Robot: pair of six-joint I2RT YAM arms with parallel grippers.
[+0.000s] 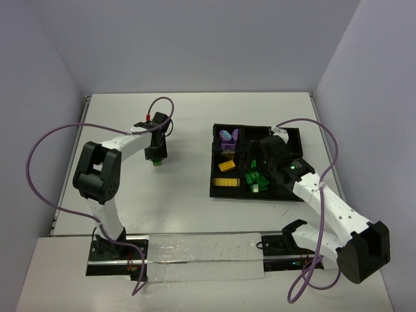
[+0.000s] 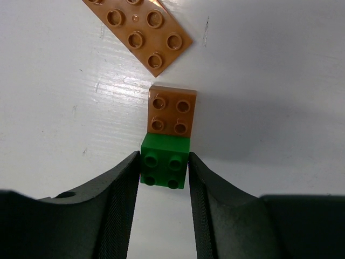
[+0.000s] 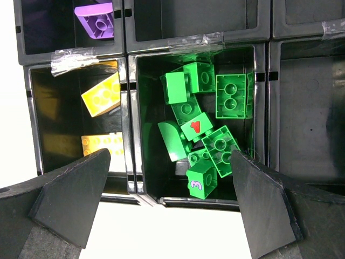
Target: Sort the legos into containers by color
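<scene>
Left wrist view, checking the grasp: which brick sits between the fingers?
The green brick, touching the square orange brick; the orange plate lies apart.

In the right wrist view you can read one numeral: a pale "3" on the side face of the numbered green brick (image 3: 200,182). It lies at the near edge of the compartment (image 3: 148,86) that holds the green pieces. Just beyond it, the marked green brick (image 3: 197,127) carries a red sign, perhaps a figure, that you cannot make out.
</scene>
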